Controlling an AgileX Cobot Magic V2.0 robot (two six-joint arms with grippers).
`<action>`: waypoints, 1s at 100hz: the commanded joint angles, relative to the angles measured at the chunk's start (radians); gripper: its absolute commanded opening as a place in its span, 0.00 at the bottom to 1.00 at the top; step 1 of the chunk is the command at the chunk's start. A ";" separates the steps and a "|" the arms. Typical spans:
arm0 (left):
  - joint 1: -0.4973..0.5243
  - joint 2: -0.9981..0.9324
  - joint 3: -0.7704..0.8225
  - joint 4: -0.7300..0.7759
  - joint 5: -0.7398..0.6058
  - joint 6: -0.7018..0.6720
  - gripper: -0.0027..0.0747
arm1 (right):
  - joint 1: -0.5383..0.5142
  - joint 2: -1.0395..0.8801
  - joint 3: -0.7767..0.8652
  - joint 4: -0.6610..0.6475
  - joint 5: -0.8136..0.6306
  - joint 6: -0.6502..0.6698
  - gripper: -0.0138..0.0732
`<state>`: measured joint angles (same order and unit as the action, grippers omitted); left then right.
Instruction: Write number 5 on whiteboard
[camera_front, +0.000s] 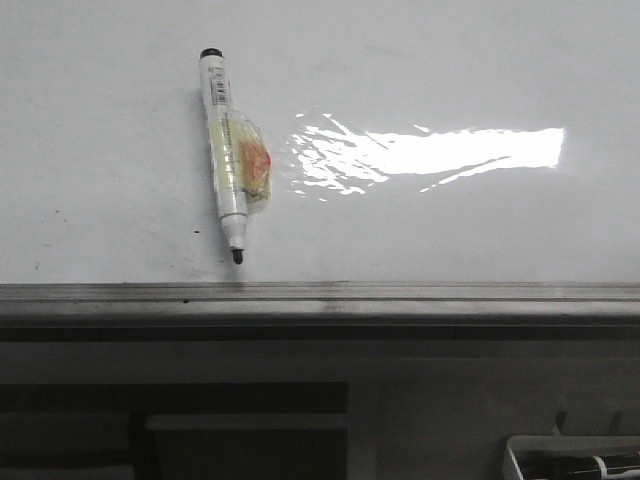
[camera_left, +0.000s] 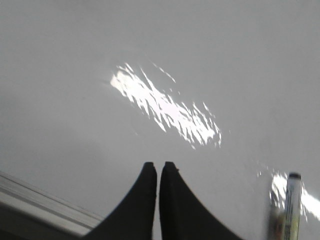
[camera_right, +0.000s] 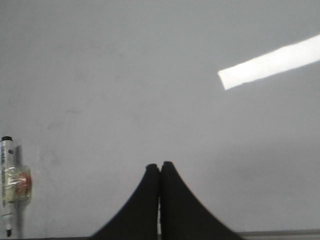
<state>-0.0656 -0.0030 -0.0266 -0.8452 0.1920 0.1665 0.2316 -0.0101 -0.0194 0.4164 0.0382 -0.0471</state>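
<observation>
One white marker pen (camera_front: 224, 155) with a taped-on yellowish wrap lies uncapped on the large glossy white whiteboard (camera_front: 450, 230), left of the glare, ready for pickup. Both the left claw (camera_left: 156, 169) and right claw (camera_right: 160, 169) hover closed, empty. No number 5 is visible yet; the arms are hidden from the front.

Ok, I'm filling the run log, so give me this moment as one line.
whiteboard: blank, no 5 | marker: lying uncapped on board | left gripper: shut, empty | right gripper: shut, empty
</observation>
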 joint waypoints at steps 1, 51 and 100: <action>-0.001 0.054 -0.094 0.071 0.042 0.012 0.01 | -0.005 0.033 -0.112 -0.023 0.022 -0.024 0.09; -0.182 0.677 -0.493 0.059 0.255 0.319 0.61 | -0.005 0.434 -0.416 -0.068 0.219 -0.184 0.41; -0.720 1.123 -0.602 -0.127 -0.178 0.319 0.55 | -0.005 0.508 -0.416 -0.047 0.191 -0.184 0.66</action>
<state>-0.7394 1.0734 -0.5885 -0.9125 0.1488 0.4851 0.2316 0.4870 -0.3981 0.3614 0.3174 -0.2233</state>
